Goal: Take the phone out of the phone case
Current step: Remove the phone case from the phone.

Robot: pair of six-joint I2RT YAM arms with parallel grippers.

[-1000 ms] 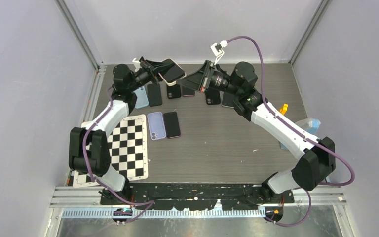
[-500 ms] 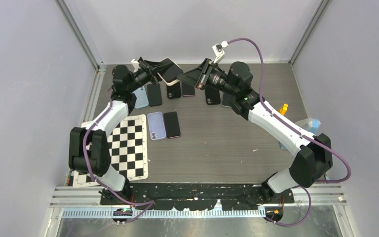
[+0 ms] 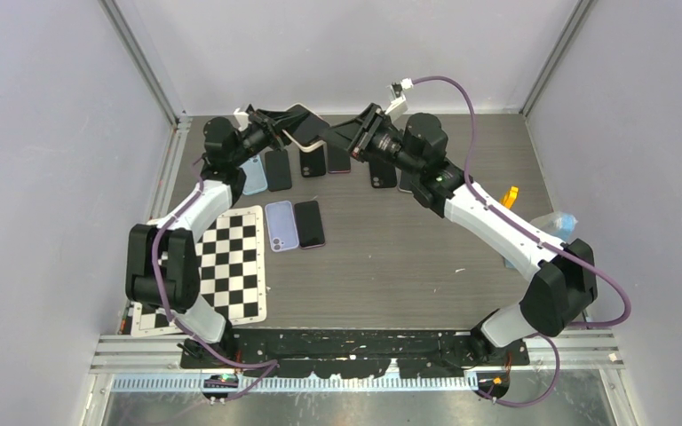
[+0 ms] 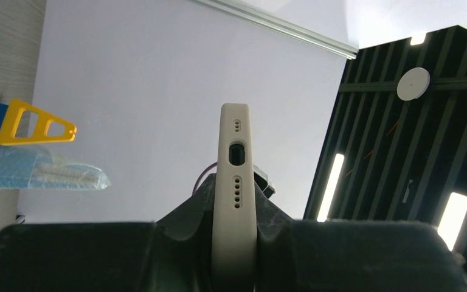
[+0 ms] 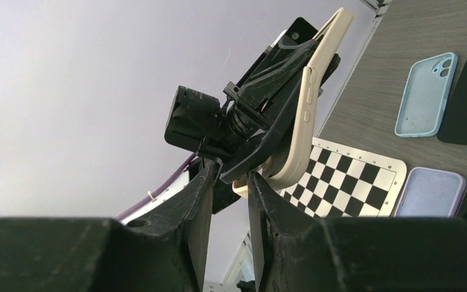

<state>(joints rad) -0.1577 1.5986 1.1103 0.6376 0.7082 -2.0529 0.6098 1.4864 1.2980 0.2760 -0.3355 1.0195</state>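
above grey table (image 3: 382,257), left gripper (image 3: 280,133) pinches phone case (image 3: 307,125); right gripper (image 5: 234,173) slightly spread.

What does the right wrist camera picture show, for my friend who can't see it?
A cream phone case, seen edge-on, is held up in the air by the left gripper. In front, the right gripper points its slightly parted jaws at the case's lower corner. Behind lie a light blue case and a checkerboard.
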